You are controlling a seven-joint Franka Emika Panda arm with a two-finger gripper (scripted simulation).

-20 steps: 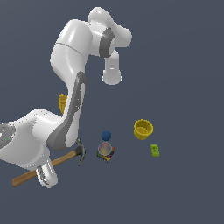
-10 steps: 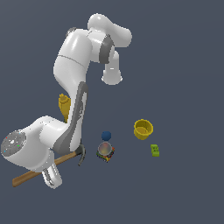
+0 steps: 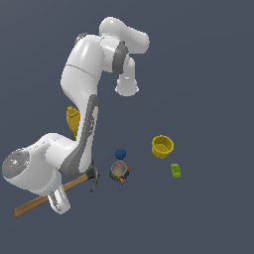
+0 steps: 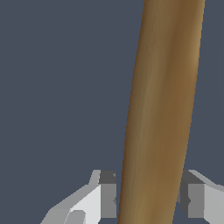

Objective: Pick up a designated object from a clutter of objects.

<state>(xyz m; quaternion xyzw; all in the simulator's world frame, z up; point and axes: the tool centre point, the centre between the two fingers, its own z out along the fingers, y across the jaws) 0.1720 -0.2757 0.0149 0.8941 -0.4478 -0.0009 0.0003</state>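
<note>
The hammer, with a long brown wooden handle and a dark grey head, lies flat on the floor at the exterior view's lower left. My gripper is down over the middle of the handle. In the wrist view the handle runs between my two fingers, whose pads press against both of its sides. The rest of the clutter is to the exterior view's right: a blue ball, a multicoloured can, a yellow cup and a green block.
A yellow mustard bottle stands behind my arm, partly hidden by the forearm. The hammer's head lies close to the can. The arm's bulky wrist link sits beside the handle.
The arm has moved only a little, and the gripper still sits down over the hammer's handle. The hammer has shifted slightly, and the other objects have stayed where they were.
</note>
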